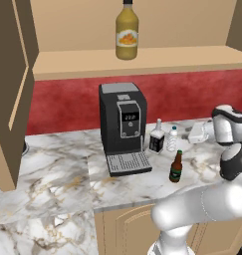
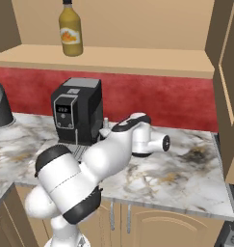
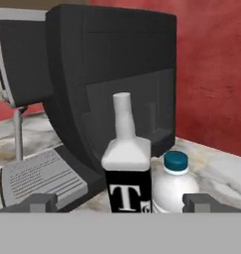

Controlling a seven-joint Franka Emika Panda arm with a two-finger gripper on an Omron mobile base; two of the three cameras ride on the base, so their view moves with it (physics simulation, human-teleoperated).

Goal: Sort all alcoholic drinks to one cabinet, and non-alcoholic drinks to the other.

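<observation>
The yellow-orange juice bottle (image 1: 126,32) (image 2: 70,30) stands on the long tan shelf of the wide wall cabinet (image 1: 157,59) (image 2: 137,59). On the marble counter, right of the coffee machine, stand the squarish clear bottle with the black label (image 1: 157,137) (image 3: 127,166) and, beside it, the small water bottle (image 1: 172,139) (image 3: 174,182). The brown beer bottle (image 1: 176,168) stands nearer the counter's front edge. My gripper (image 3: 122,202) is open and low, level with the two bottles and a short way off. It faces the black-labelled bottle and holds nothing.
A black coffee machine (image 1: 121,124) (image 2: 77,111) (image 3: 102,79) with a drip tray stands just behind and left of the bottles. Brown cabinet doors hang open at the left (image 1: 10,94) and at the right (image 2: 227,82). A grey rounded appliance (image 2: 0,110) sits far left.
</observation>
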